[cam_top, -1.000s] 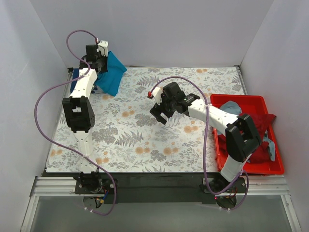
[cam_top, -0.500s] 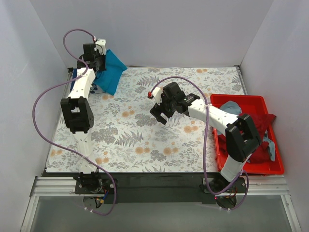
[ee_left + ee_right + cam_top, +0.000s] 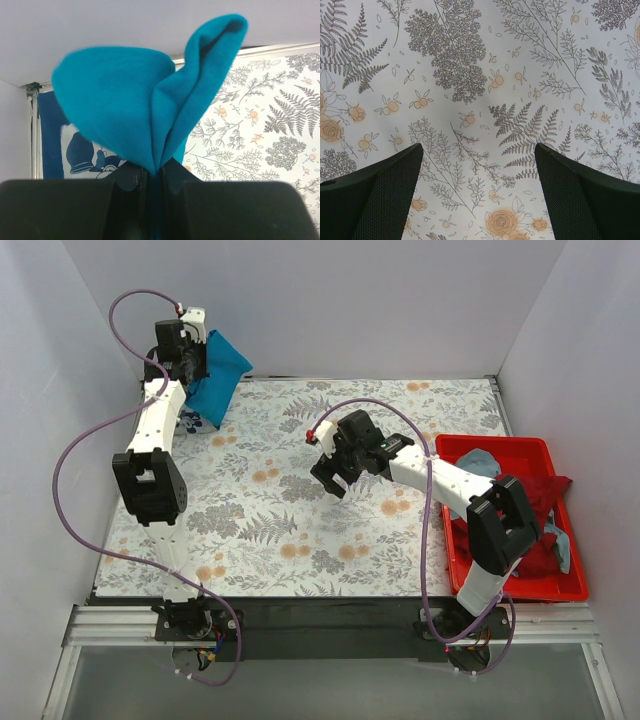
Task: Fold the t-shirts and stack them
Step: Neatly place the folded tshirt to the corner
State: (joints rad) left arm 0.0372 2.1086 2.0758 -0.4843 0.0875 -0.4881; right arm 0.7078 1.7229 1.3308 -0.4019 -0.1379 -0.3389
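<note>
My left gripper [image 3: 190, 362] is raised at the far left corner, shut on the folded teal-blue t-shirt [image 3: 218, 378], which hangs from it above the table; in the left wrist view the teal cloth [image 3: 145, 110] is pinched between the jaws. Under it lies the navy t-shirt with a white graphic [image 3: 82, 152], mostly hidden in the top view [image 3: 188, 422]. My right gripper [image 3: 333, 480] hovers open and empty over the middle of the table; its fingers [image 3: 375, 192] show only the patterned cloth. Dark red [image 3: 545, 510] and pale blue-grey [image 3: 480, 462] t-shirts lie in the bin.
A red plastic bin [image 3: 450, 530] stands at the right edge of the table. The flower-patterned tablecloth [image 3: 300, 530] covers the table. White walls close the back and both sides.
My left gripper has lifted the teal-blue t-shirt up and a little left, towards the back corner. The right arm has not moved.
</note>
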